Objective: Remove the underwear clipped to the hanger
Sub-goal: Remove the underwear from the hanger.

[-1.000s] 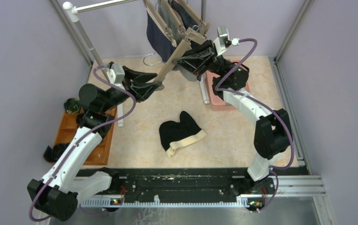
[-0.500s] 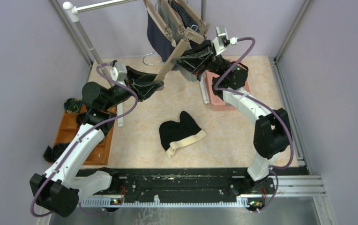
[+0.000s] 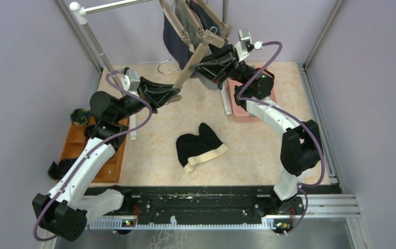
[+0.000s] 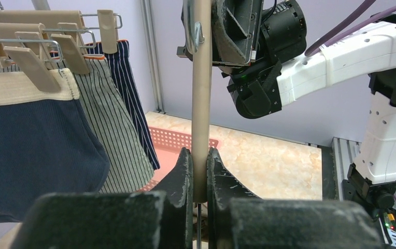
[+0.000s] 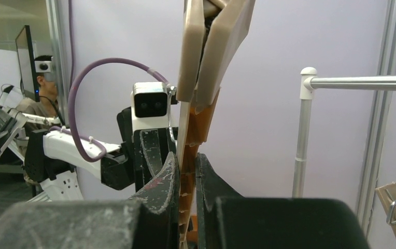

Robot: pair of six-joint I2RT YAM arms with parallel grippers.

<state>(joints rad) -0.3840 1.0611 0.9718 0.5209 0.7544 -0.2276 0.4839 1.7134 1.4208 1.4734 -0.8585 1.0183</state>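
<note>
Fingers of the left gripper [image 3: 174, 93] are clamped on the low end of the empty hanger [image 3: 188, 71] in the top view, and the right gripper [image 3: 199, 66] is pinched on the same hanger higher up, so the bar slants between the two arms above the table [image 3: 258, 150]. Black underwear [image 3: 198, 145] with the beige waistband lies flat mid-table, clear of both arms. Navy underwear [image 3: 172, 39] hangs clipped below the rail [image 3: 113, 5] at the back, with two more pieces behind it (hard to separate from this angle). Orange tray [image 3: 74, 142] sits at the left edge and the pink basket [image 3: 237, 106] under the right forearm. Left wrist: both fingers [image 4: 183, 174] press the beige bar from either side with no gap, bar upright in view and its metal hook showing at the top. To its left the navy pair is nearest, then the grey-white striped underwear [image 4: 114, 135], then the dark-blue pinstriped underwear [image 4: 129, 93], each held at the waistband by beige plastic clips [image 4: 32, 65]. Right wrist: fingertips [image 5: 166, 181] are closed narrow on the hanger edge-on, with one of its clips [image 5: 211, 46] standing just above them and the left wrist camera [image 5: 150, 105] facing back from just behind.
</note>
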